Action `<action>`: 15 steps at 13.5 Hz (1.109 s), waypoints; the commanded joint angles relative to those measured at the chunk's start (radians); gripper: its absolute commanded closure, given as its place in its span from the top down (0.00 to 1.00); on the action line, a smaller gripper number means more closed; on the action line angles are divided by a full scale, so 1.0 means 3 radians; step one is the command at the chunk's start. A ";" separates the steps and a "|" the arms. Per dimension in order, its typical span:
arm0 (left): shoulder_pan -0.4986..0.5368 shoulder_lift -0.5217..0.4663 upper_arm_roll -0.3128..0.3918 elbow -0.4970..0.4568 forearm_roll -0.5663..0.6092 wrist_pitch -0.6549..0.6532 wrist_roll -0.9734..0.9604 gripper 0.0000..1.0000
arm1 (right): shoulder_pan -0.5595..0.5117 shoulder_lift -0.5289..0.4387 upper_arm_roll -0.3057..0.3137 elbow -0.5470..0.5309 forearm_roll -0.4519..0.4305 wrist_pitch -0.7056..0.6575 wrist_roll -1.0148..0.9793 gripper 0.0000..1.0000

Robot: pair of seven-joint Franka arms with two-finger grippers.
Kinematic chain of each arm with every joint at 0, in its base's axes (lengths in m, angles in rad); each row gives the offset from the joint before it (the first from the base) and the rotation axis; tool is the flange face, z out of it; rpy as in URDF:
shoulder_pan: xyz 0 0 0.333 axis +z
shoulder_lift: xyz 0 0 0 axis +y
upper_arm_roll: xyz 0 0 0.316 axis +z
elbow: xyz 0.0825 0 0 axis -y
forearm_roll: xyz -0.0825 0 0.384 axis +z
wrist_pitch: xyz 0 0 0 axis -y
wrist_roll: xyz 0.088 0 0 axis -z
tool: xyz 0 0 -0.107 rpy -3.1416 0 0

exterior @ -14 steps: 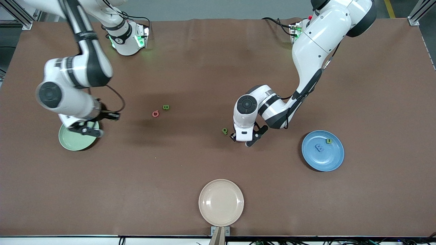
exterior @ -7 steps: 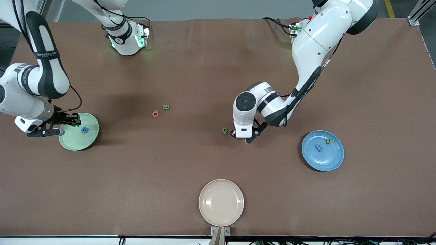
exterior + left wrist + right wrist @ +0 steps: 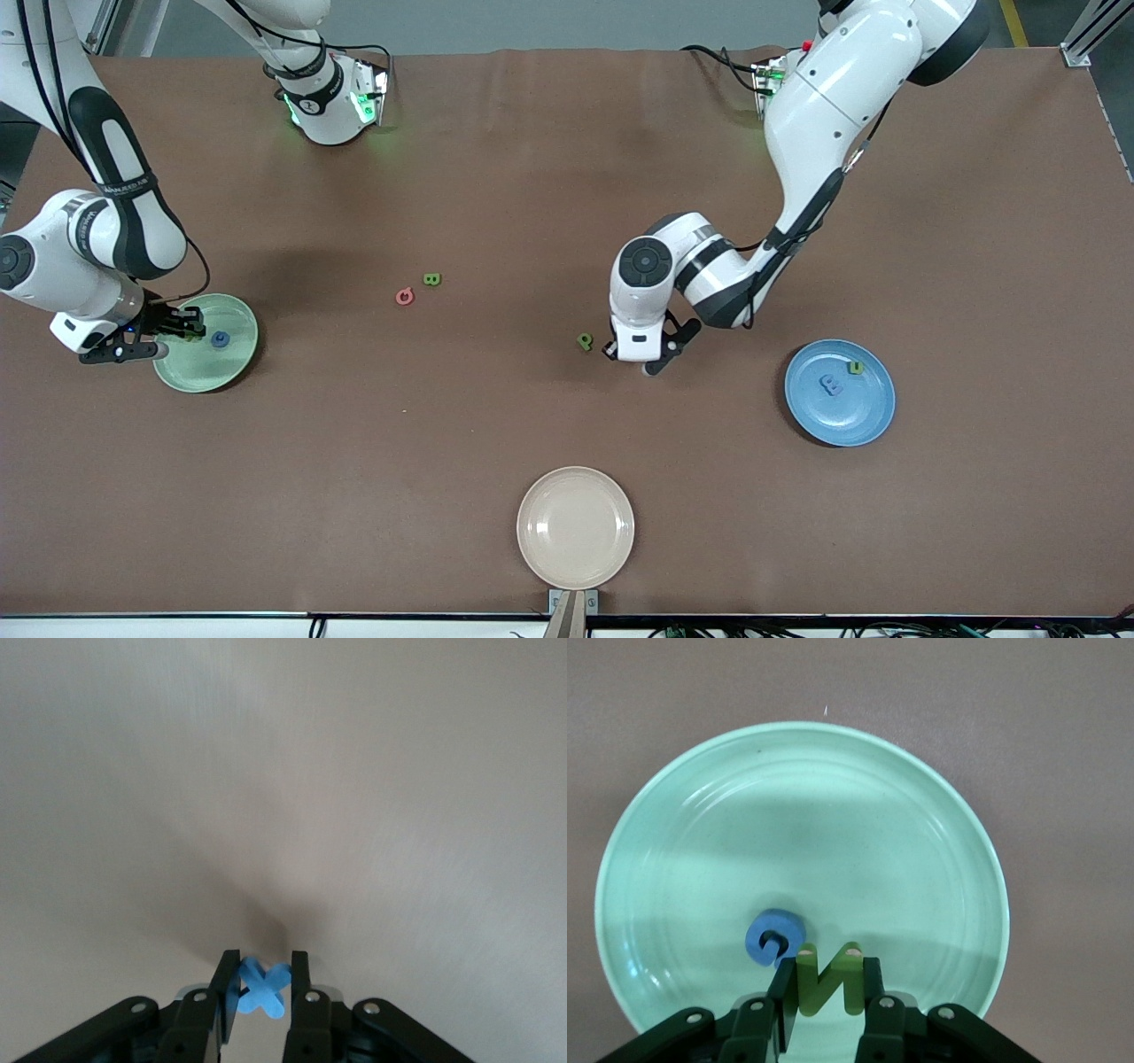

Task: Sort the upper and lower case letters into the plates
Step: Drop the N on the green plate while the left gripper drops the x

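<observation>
My left gripper [image 3: 265,967] is down at the table near the middle, shut on a small blue X-shaped letter [image 3: 262,989]. In the front view that gripper [image 3: 631,354] is beside a green letter [image 3: 585,341]. My right gripper [image 3: 828,970] is shut on a green N-shaped letter [image 3: 826,981] over the pale green plate [image 3: 921,815]. A blue letter [image 3: 775,936] lies in that plate [image 3: 217,368]. The blue plate [image 3: 864,416] holds a blue letter [image 3: 831,384] and a green letter [image 3: 856,367]. A red letter [image 3: 405,296] and a green letter [image 3: 431,279] lie together on the table.
A cream plate [image 3: 576,527] sits near the table's front edge, nearest the front camera. The green plate is toward the right arm's end of the table, the blue plate toward the left arm's end. Brown tabletop spreads between them.
The right arm swung outward from above the green plate to its rim, uncovering the blue letter in it. The left gripper stayed low beside the green letter and closed.
</observation>
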 commanded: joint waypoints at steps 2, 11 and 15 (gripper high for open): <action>0.0550 -0.0359 -0.0025 -0.0120 0.0065 -0.0179 0.0690 0.00 | -0.0123 0.0021 0.0070 -0.0155 -0.0054 0.0321 -0.0073 0.20; 0.1523 -0.0329 -0.0005 -0.0192 0.0207 -0.0318 0.1868 0.03 | 0.0014 -0.0336 0.0101 -0.0115 -0.0038 -0.0347 -0.0011 1.00; 0.1615 -0.0288 0.0011 -0.0202 0.0356 -0.0323 0.1884 0.17 | 0.0458 -0.0822 0.0106 -0.0140 -0.0003 -0.1012 0.0718 1.00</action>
